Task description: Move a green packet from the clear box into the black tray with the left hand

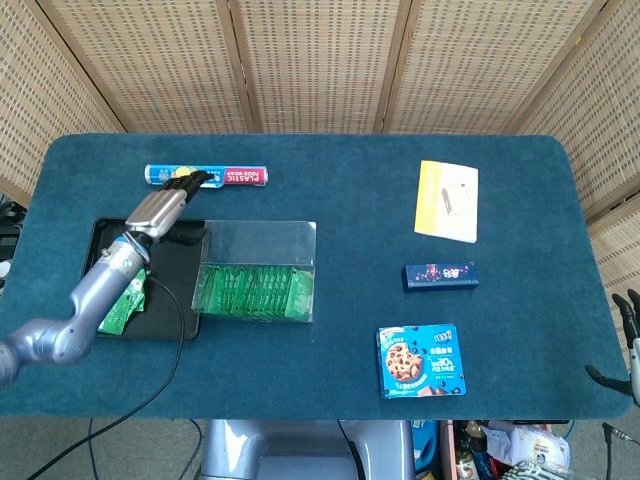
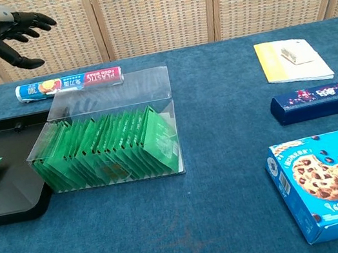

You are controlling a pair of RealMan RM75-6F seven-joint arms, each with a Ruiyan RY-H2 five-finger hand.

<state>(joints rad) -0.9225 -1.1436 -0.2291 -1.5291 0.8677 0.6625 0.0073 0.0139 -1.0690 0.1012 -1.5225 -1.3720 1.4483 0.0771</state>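
My left hand (image 2: 5, 34) hovers empty, fingers (image 2: 33, 22) spread. The green packets (image 2: 111, 151) stand in the clear box (image 2: 108, 94) below and to the right of them, the black tray (image 1: 175, 262) beneath my arm.

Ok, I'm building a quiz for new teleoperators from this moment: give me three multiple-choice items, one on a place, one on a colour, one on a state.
1. Where does the loose green packet lie?
A. in the black tray
B. on the yellow booklet
C. on the cookie box

2. What colour is the cookie box?
A. red
B. blue
C. white

3. How is the left hand?
A. gripping a packet
B. pressing the clear box
C. empty, fingers spread

Key: 1 A, the packet rests on the tray's floor; 2 B, its face is blue; 3 C, it is raised in the air, holding nothing.
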